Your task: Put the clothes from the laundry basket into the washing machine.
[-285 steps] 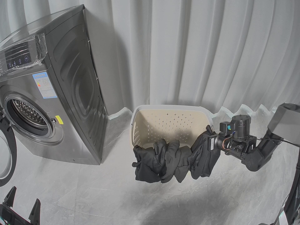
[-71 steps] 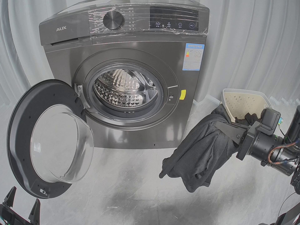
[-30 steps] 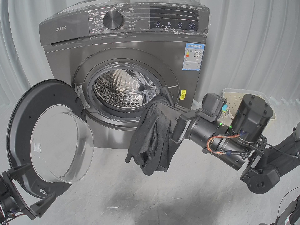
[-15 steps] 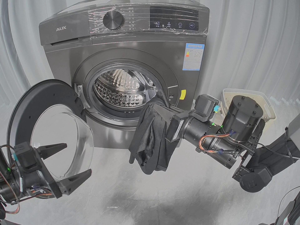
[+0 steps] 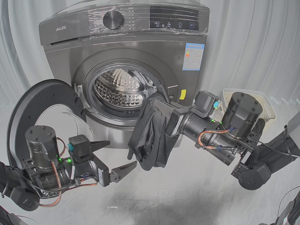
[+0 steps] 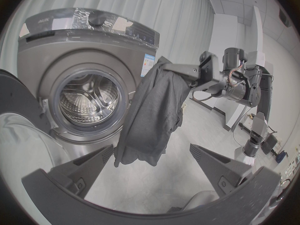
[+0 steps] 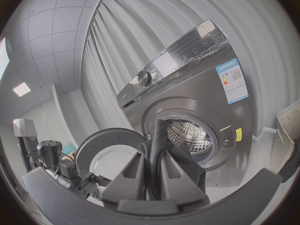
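Left claw (image 5: 122, 153): moves from lower-left corner to lower centre, spread wide.
Right claw (image 5: 160, 103): carries dark garment (image 5: 149, 135) from right side to drum mouth (image 5: 123, 89).

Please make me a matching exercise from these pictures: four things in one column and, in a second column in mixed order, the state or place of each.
Things:
1. door
2. left gripper
3. right gripper
4. laundry basket

States or places:
A. shut on the dark garment
B. on the floor, right of the washing machine
C. swung wide open
D. open, holding nothing

Pairs: 1-C, 2-D, 3-A, 4-B.
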Motion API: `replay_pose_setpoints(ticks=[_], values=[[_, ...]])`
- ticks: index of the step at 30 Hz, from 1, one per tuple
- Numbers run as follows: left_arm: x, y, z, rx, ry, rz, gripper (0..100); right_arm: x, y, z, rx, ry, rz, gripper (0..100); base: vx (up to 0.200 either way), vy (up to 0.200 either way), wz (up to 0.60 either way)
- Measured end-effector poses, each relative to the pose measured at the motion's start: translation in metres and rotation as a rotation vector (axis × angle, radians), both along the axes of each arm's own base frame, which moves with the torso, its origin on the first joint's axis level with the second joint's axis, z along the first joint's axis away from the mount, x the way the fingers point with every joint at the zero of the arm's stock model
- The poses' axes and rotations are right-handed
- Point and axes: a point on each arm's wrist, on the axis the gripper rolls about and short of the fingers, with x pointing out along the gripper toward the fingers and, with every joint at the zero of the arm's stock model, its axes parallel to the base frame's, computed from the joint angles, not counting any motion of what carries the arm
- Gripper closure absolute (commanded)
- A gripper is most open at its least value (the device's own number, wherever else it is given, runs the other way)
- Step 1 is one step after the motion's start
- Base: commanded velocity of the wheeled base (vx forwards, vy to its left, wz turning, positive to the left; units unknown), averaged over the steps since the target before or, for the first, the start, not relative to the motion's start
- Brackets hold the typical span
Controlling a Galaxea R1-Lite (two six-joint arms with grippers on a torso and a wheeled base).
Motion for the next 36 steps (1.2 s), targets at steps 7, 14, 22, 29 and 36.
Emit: replay_pose_setpoints(ticks=[7,14,22,29,36], values=[[0.023,-0.03,-0.016,0.01,0.035,-0.023,0,0.001,0.0,0.0,0.004,0.003,-0.008,100,0.0,0.0,0.0],[0.046,-0.047,-0.026,-0.035,-0.036,0.041,0,0.0,0.001,-0.001,0.003,0.006,-0.009,100,0.0,0.0,0.0],[0.056,-0.053,-0.041,-0.045,-0.054,0.075,0,-0.001,0.002,-0.002,0.002,0.008,-0.006,100,0.0,0.0,0.0],[0.05,-0.049,-0.041,-0.043,-0.049,0.074,0,0.0,0.0,-0.002,0.002,0.008,-0.012,100,0.0,0.0,0.0],[0.044,-0.045,-0.038,-0.055,-0.065,0.072,100,0.001,-0.001,-0.003,-0.003,0.01,-0.017,100,0.0,0.0,0.0]])
